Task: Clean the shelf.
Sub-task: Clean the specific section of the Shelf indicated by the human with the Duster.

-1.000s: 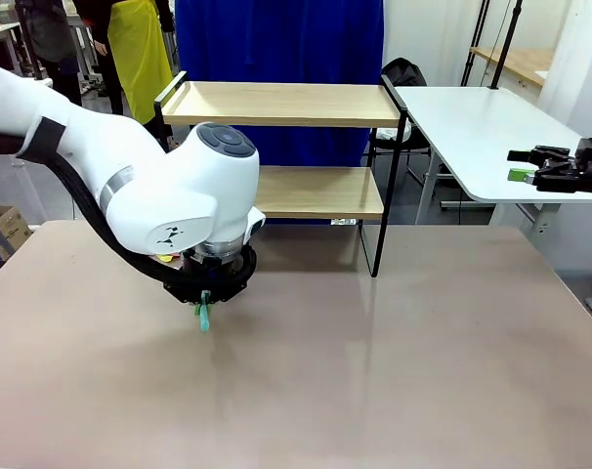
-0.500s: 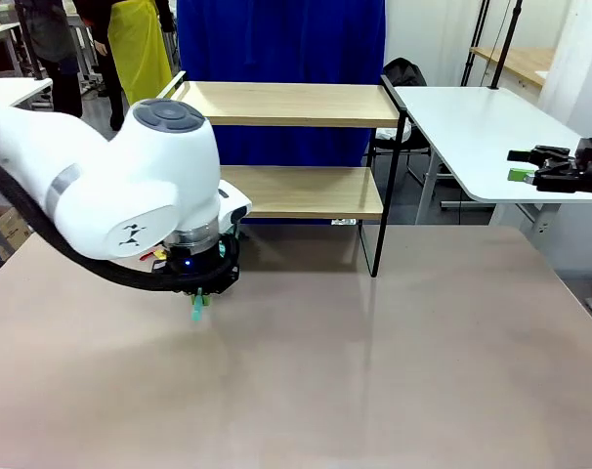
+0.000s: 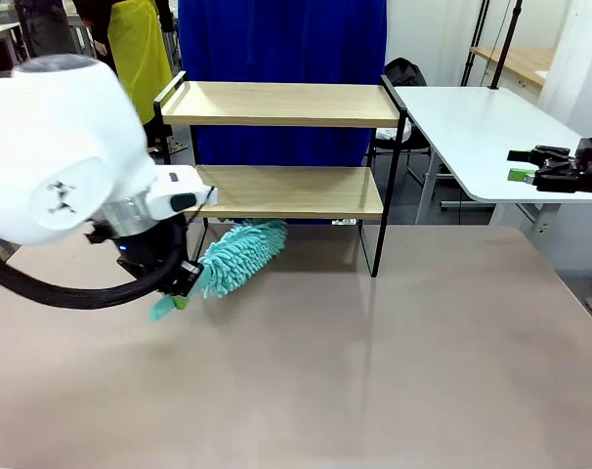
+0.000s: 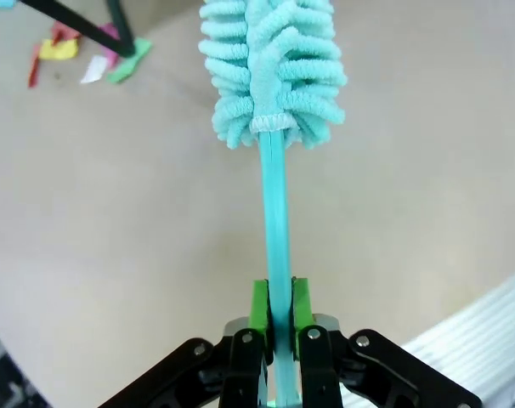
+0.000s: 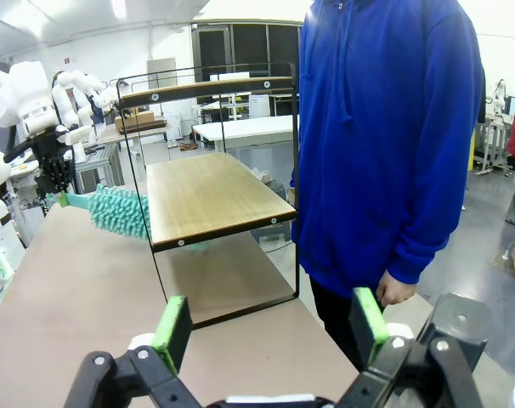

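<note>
Left gripper (image 4: 274, 316) clenched on the thin handle of the teal duster (image 4: 271, 59), fluffy head well ahead of the jaws, likely gripped far back for reach. Shelf (image 3: 276, 191) just beyond that head, by the lower board's edge; contact unclear. Right gripper (image 5: 273, 323) released, holding nothing, shelf straight ahead of its jaws but well apart, probably parked clear. No legible print or brand
</note>
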### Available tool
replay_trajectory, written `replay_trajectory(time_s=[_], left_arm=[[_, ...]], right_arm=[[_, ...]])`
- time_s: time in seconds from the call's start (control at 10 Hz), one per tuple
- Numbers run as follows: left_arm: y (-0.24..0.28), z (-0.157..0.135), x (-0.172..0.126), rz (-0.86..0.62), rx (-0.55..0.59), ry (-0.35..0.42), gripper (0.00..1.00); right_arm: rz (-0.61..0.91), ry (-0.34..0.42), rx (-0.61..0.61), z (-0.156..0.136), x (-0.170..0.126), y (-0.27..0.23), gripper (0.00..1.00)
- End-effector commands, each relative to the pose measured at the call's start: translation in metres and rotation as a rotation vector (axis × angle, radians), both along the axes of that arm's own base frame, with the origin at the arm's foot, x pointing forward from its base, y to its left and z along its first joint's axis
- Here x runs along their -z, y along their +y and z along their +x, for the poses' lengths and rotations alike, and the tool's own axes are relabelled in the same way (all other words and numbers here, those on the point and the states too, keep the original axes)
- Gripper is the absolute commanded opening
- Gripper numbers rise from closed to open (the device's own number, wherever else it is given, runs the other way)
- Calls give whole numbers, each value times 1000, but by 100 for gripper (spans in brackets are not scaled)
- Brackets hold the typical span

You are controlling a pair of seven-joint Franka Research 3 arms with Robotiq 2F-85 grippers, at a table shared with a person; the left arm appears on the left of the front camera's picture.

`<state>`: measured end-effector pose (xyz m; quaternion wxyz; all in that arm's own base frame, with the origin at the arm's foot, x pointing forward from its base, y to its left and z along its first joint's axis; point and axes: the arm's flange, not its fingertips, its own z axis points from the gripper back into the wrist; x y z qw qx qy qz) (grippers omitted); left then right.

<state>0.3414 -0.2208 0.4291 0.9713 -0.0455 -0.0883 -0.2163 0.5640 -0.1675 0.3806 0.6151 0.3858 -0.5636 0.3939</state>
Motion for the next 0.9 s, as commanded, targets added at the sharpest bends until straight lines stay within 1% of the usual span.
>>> replay_trajectory(time_s=[0.0, 0.1, 0.2, 0.3, 0.4, 0.5, 0.6, 0.7, 0.8], left_arm=[[36, -12, -8, -46, 187, 49, 13], [55, -19, -11, -128, 310, 36, 13], [66, -26, -16, -178, 408, 7, 13], [79, -33, -23, -209, 491, 34, 13], [91, -38, -38, -200, 492, 88, 13], [104, -47, -64, -170, 493, 117, 13], [113, -58, -95, -88, 491, 161, 13], [117, -66, -121, -22, 557, 177, 13], [122, -72, -149, 17, 569, 281, 13]], right_arm=[[-8, 10, 2, 0, -3, 2, 100], [-8, 10, 2, 0, -3, 2, 100], [-8, 10, 2, 0, -3, 2, 100], [-8, 10, 2, 0, -3, 2, 100], [-8, 10, 2, 0, -3, 2, 100], [-8, 10, 2, 0, -3, 2, 100], [-8, 10, 2, 0, -3, 2, 100], [-8, 10, 2, 0, -3, 2, 100], [-8, 10, 2, 0, -3, 2, 100]])
